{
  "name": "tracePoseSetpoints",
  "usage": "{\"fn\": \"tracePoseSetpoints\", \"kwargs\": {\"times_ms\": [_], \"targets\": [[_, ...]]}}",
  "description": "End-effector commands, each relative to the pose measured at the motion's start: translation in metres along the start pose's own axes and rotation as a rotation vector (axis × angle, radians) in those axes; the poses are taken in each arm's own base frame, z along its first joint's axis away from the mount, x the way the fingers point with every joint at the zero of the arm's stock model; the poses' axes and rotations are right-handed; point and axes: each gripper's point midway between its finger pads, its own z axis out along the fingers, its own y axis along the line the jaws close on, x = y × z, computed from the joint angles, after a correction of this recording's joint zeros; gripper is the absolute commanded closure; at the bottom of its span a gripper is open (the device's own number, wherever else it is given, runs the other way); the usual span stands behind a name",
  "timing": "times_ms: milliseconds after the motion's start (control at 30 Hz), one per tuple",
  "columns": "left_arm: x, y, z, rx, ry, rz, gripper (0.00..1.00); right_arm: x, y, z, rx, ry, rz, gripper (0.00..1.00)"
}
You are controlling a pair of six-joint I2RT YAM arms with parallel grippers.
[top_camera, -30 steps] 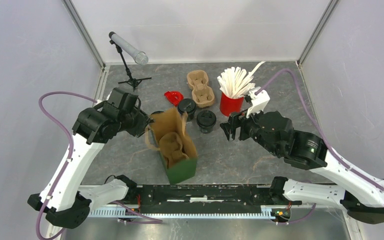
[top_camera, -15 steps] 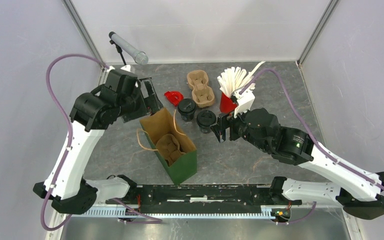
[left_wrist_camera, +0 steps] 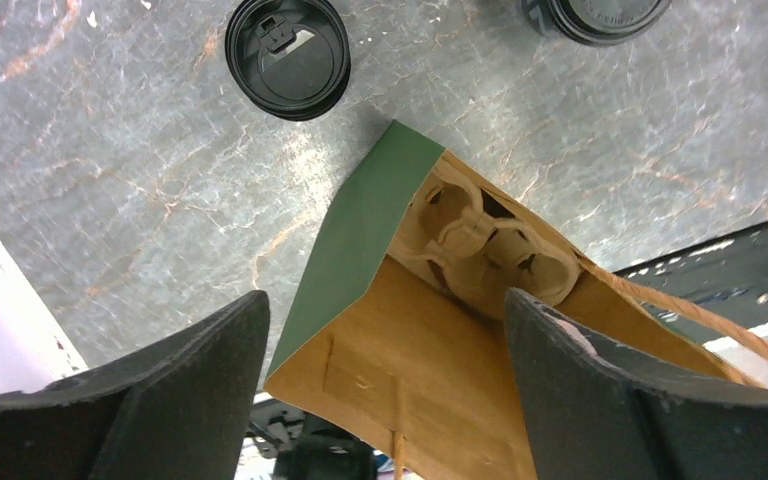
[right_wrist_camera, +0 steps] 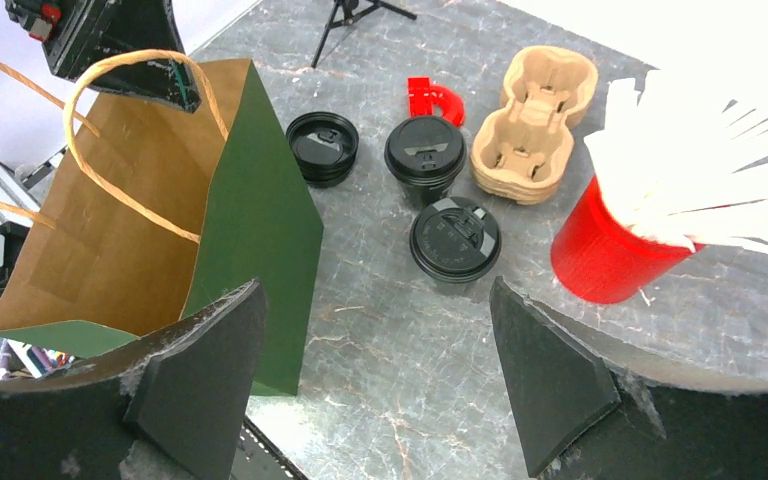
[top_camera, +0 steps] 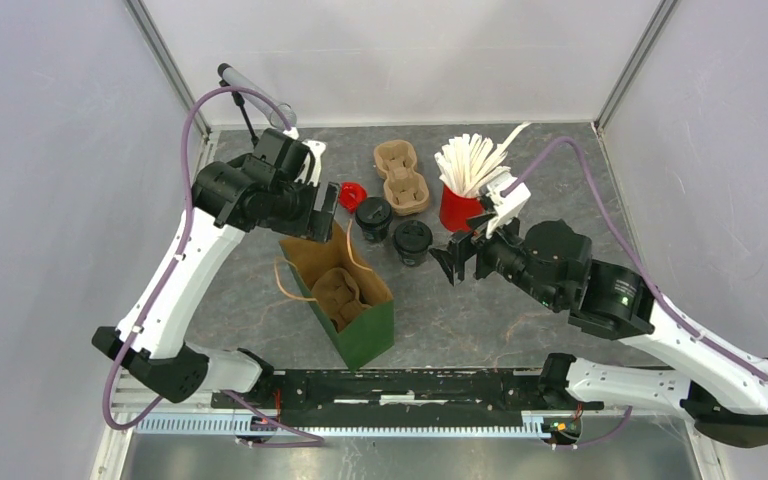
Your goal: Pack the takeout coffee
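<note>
A green paper bag stands open at the table's middle front with a cardboard cup carrier inside; the carrier also shows in the left wrist view. Two black-lidded coffee cups stand just behind the bag. The right wrist view shows them and a third black lid. My left gripper is open and empty over the bag's far rim. My right gripper is open and empty to the right of the cups.
A stack of spare cardboard carriers lies at the back. A red cup of white sticks stands behind my right gripper. A small red piece lies by the left gripper. A tripod with a grey tube stands back left.
My left gripper has turned near the bag's far rim. The bag has shifted a little. My right gripper has edged slightly left towards the cups.
</note>
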Motion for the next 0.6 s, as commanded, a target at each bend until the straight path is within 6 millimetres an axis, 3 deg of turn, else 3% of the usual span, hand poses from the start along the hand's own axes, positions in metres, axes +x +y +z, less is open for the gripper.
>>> {"fn": "tracePoseSetpoints", "kwargs": {"times_ms": [0, 133, 267, 400, 567], "targets": [[-0.010, -0.001, 0.000, 0.050, -0.032, 0.214, 0.12, -0.014, -0.010, -0.008, 0.026, -0.072, -0.037, 0.11], [0.002, -0.007, 0.014, 0.095, 0.105, 0.292, 0.22, -0.011, -0.020, -0.012, 0.071, -0.085, -0.038, 0.11], [-0.001, -0.007, 0.020, 0.088, 0.102, 0.298, 0.32, -0.009, -0.026, -0.013, 0.095, -0.110, -0.038, 0.11], [-0.003, -0.011, 0.025, 0.104, 0.095, 0.286, 0.70, -0.006, -0.026, -0.009, 0.105, -0.102, -0.032, 0.11], [0.016, -0.031, 0.012, 0.196, 0.185, 0.139, 0.96, 0.004, -0.032, 0.007, 0.188, -0.030, -0.021, 0.11]]}}
